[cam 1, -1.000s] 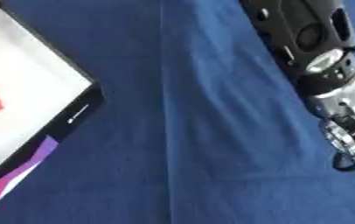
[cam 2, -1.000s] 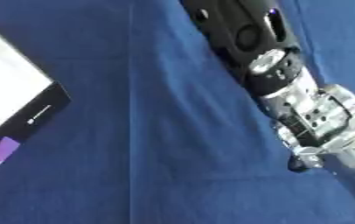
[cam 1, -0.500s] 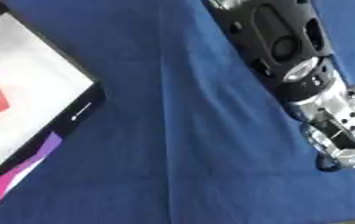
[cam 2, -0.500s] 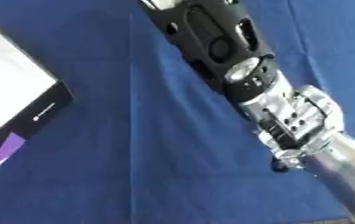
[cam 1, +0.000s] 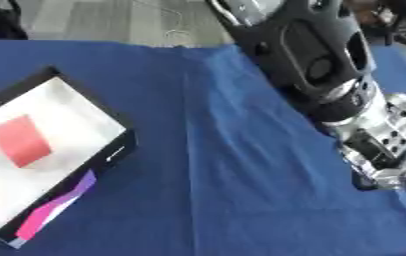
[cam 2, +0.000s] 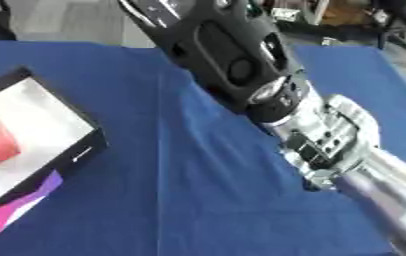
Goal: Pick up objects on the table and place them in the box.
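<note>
A box [cam 1: 121, 149] with a black rim, a white inside and a purple and pink side lies at the left of the blue table. A red block [cam 1: 23, 141] rests inside it. My right arm [cam 2: 233, 60] comes down from the top, black at the upper part. It has a silver joint [cam 2: 329, 135] lower down, and it leaves the picture at the lower right. Neither hand shows in either view. I see no loose object on the cloth.
The blue cloth [cam 1: 206, 195] covers the table out to its far edge [cam 1: 110, 44], with grey floor beyond. A dark chair [cam 2: 401, 25] stands off the far right corner.
The whole picture has shifted, so the camera has tilted up: the far table edge and floor now show. More of the box and its red block is in view.
</note>
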Robot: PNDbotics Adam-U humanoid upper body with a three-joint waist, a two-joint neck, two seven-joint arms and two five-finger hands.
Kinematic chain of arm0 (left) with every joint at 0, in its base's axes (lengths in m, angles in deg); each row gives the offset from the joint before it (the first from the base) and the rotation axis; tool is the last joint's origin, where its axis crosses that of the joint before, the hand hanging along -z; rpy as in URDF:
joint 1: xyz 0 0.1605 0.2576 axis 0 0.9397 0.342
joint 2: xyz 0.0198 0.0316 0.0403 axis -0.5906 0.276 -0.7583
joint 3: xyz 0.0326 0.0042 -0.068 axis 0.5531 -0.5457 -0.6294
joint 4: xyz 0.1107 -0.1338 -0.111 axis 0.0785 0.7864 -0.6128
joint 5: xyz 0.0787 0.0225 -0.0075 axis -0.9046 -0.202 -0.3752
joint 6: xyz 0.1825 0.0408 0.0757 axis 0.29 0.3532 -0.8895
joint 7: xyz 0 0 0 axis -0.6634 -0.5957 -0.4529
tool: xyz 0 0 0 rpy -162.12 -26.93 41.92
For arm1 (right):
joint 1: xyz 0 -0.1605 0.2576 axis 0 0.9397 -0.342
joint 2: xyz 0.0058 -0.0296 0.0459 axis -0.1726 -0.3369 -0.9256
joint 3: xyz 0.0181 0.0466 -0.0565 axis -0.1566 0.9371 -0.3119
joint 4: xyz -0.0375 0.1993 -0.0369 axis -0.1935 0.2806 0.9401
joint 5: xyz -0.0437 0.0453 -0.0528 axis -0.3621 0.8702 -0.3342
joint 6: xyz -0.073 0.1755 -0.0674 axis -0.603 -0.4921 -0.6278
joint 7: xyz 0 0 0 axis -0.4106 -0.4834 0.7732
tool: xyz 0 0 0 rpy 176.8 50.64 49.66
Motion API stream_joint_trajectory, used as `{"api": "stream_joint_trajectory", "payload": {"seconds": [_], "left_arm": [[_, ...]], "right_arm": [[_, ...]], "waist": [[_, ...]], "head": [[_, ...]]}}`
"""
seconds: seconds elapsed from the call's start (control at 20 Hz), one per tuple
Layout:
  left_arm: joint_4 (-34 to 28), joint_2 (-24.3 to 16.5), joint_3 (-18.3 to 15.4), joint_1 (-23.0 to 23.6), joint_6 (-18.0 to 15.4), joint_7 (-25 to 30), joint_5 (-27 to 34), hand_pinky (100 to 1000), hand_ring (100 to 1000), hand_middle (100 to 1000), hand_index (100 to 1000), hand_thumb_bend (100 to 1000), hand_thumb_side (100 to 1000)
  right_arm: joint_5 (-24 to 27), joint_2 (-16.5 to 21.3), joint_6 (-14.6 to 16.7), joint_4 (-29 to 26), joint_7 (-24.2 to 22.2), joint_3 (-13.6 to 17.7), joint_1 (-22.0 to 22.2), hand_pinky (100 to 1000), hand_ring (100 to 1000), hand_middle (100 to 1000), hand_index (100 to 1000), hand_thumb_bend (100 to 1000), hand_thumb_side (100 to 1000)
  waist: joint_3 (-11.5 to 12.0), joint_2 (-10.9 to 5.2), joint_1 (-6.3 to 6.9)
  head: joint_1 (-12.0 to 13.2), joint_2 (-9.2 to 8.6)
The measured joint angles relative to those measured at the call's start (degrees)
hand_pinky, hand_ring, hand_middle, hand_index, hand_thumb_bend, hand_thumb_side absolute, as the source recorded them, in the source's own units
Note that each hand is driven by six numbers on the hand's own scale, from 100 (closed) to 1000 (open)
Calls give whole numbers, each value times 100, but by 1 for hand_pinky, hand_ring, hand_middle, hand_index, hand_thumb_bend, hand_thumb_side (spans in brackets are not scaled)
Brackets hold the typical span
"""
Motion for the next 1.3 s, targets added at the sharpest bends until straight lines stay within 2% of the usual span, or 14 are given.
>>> {"api": "stream_joint_trajectory", "payload": {"seconds": [0.25, 0.5, 0.55, 0.6, 0.9, 1.3], "left_arm": [[1, 0, 0, 3, 1, 2, 0, 808, 780, 724, 842, 674, 605], [18, 3, -2, 5, 9, 10, 2, 807, 779, 723, 842, 677, 605], [20, 5, -4, 13, 7, 7, 2, 807, 779, 723, 842, 650, 635], [21, 5, -9, 20, 1, -2, 3, 807, 779, 723, 842, 677, 605], [55, 4, -133, 103, -55, -127, 11, 808, 779, 722, 842, 679, 604], [202, -5, -309, 201, -108, -301, 39, 808, 778, 722, 842, 680, 603]], "right_arm": [[-62, 5, -54, 46, -44, -18, 95, 826, 654, 534, 683, 100, 100], [-266, -23, -25, 478, 8, -54, 264, 824, 650, 531, 682, 100, 100], [-315, -52, -9, 567, 22, -71, 312, 823, 648, 530, 681, 100, 100], [-370, -82, 9, 654, 35, -94, 368, 823, 648, 529, 681, 100, 100], [-621, -250, 119, 1035, 117, -166, 637, 819, 642, 526, 679, 100, 100], [-669, -346, 203, 1142, 93, -283, 854, 815, 637, 523, 677, 100, 100]], "waist": [[34, 0, 0], [89, 0, 0], [105, 0, 0], [123, 0, 0], [203, 10, -1], [257, 44, -2]], "head": [[-55, -7], [-127, -8], [-139, -8], [-148, -8], [-199, 8], [-160, 49]]}}
